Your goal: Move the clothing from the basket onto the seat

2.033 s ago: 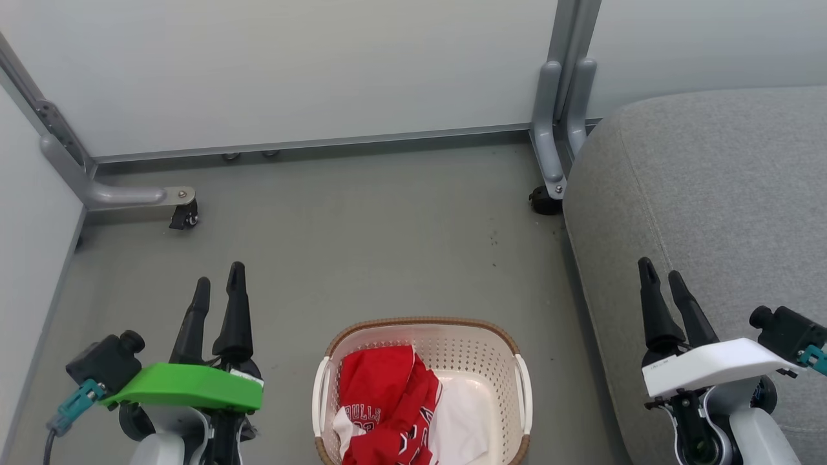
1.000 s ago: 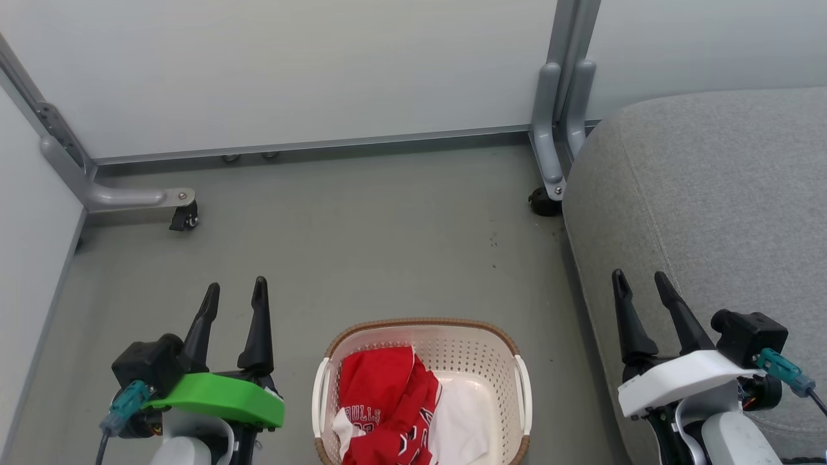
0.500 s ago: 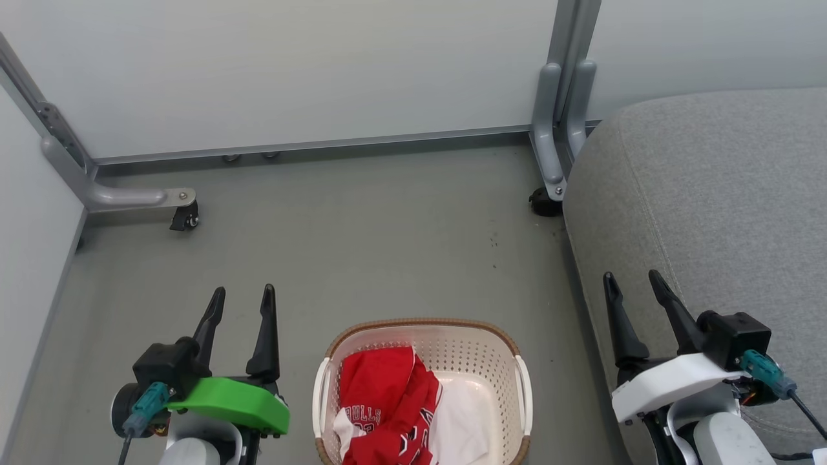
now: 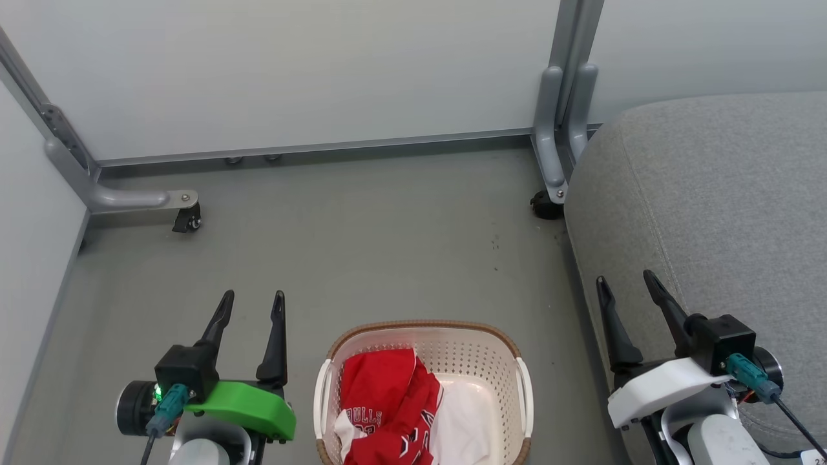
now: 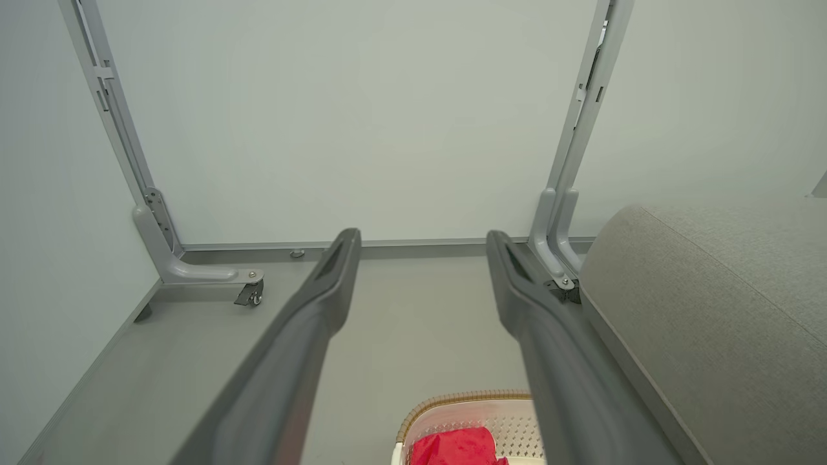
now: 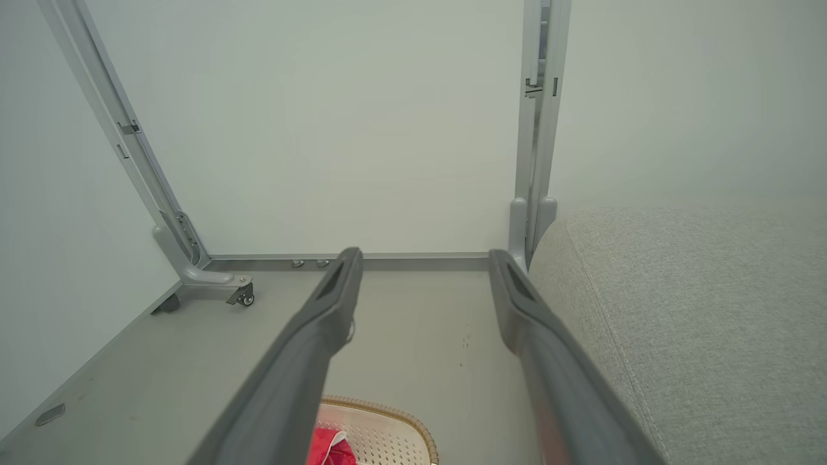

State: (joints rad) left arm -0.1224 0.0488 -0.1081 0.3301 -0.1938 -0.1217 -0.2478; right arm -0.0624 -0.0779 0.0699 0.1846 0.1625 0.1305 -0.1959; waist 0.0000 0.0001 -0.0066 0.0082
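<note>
The red clothing (image 4: 387,403) with white "BULLS" lettering lies crumpled in the left half of the cream basket (image 4: 491,345), which stands on the floor at the bottom centre. A red corner of the clothing (image 5: 455,447) and the basket's brown rim (image 5: 452,400) show low in the left wrist view; the basket (image 6: 387,439) also peeks into the right wrist view. The grey seat (image 4: 711,194) fills the right side. My left gripper (image 4: 252,298) hangs open to the left of the basket. My right gripper (image 4: 625,280) hangs open by the seat's front edge, right of the basket.
Pale partition walls close off the back and left. A grey metal foot with a castor (image 4: 186,219) sits at the far left, and a grey post (image 4: 559,129) with a castor stands beside the seat's far corner. Bare grey floor (image 4: 362,239) lies beyond the basket.
Both arms have turned at the wrist and shifted inward toward the basket. Their fingers stand spread as before. The head view has tilted slightly.
</note>
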